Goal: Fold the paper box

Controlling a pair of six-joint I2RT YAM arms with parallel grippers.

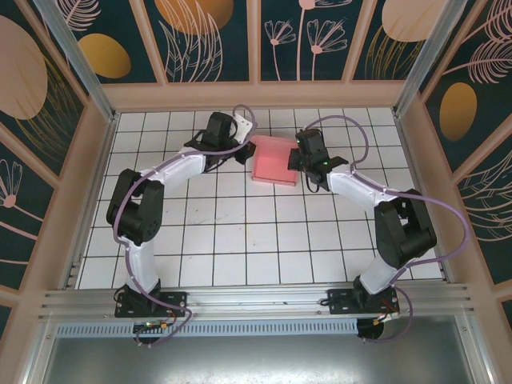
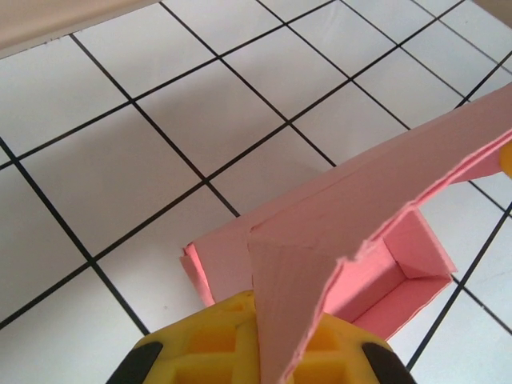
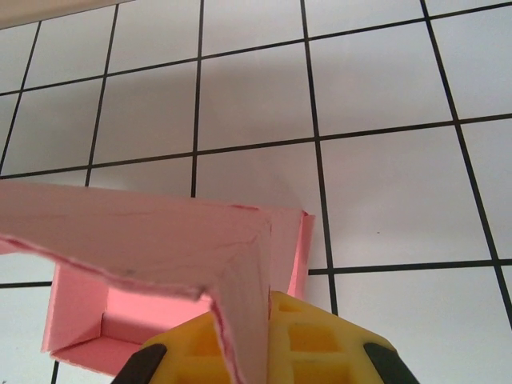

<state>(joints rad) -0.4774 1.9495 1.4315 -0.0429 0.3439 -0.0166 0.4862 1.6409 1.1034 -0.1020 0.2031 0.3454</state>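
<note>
- The box (image 1: 274, 166) sits at the far middle of the table (image 1: 240, 240), between both arms.
- The left gripper (image 2: 268, 350) pinches one lid corner, and the right gripper (image 3: 254, 352) pinches the other.
- The card looks light, thin and bendy, so it could tear.
- It is best held near the folds.

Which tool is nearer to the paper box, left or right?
Neither: both grip the paper box. The left tool pinches a flap on its left side, the right tool one on its right.
</note>
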